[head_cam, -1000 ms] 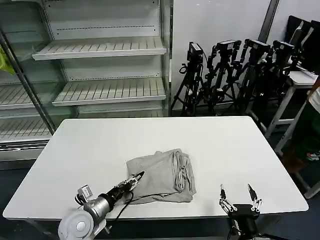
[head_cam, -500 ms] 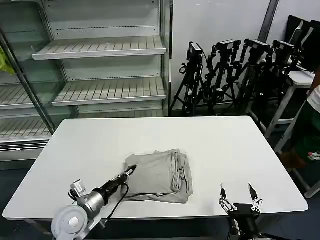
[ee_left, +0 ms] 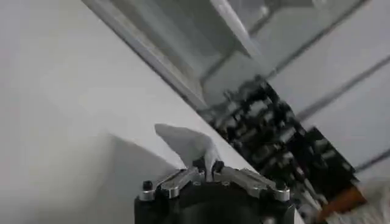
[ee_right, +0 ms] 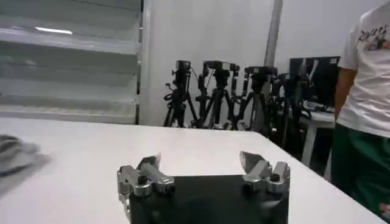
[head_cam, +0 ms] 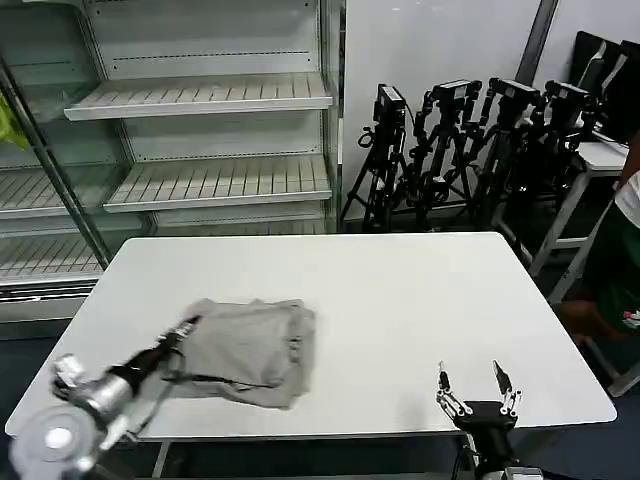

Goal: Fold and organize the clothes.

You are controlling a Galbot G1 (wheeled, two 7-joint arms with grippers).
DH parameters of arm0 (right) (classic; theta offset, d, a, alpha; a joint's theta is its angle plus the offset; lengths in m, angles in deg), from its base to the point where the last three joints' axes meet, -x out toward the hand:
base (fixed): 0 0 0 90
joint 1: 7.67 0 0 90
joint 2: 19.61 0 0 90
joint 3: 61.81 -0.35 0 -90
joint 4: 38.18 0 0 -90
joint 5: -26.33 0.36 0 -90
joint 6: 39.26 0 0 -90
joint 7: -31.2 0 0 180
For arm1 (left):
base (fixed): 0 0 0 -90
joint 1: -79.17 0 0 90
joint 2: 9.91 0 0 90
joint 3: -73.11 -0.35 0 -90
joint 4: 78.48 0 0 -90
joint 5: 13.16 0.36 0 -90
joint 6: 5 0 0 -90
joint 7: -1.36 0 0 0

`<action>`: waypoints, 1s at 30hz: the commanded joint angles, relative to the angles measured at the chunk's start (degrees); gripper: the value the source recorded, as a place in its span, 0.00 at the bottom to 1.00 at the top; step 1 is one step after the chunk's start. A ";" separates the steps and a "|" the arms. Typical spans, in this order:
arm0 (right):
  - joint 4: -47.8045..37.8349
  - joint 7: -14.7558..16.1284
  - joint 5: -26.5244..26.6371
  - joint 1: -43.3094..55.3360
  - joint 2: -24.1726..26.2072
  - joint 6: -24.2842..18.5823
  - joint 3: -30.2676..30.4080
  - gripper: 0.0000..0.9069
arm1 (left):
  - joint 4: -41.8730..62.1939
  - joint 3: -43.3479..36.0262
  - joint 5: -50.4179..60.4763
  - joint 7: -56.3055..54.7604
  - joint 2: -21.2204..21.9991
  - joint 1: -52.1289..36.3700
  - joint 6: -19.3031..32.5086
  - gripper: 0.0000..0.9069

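At the table's near edge, the right gripper [head_cam: 472, 381] is seen low on the right side with its fingers spread apart and nothing held between them. On the left side the left gripper [head_cam: 184, 328] is closed on the far-left corner of the folded grey shirt [head_cam: 252, 345], a peak of cloth being pinched between its fingers [ee_left: 210, 169]. Farther back, the white table [head_cam: 400, 290] is backed by empty shelves [head_cam: 200, 130] and a row of black tripods [head_cam: 470, 150].
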 commanded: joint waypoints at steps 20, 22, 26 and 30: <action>1.96 0.08 -6.30 -6.26 -4.34 -4.10 -0.13 1.00 | -3.55 -37.69 38.49 -2.08 1.10 -13.54 2.84 0.02; 1.67 0.13 -7.23 -6.70 -4.99 -4.26 -0.03 1.00 | -1.13 -40.53 36.48 -3.68 5.21 -17.01 2.66 0.02; 1.21 0.04 -7.82 -7.83 -5.41 -5.22 -0.37 1.00 | 3.05 -42.79 32.70 -6.13 11.47 -21.09 2.26 0.02; 0.65 -0.02 -7.71 -7.72 -5.51 -5.26 -0.77 1.00 | 8.48 -44.68 31.16 -7.49 15.62 -23.92 2.86 0.02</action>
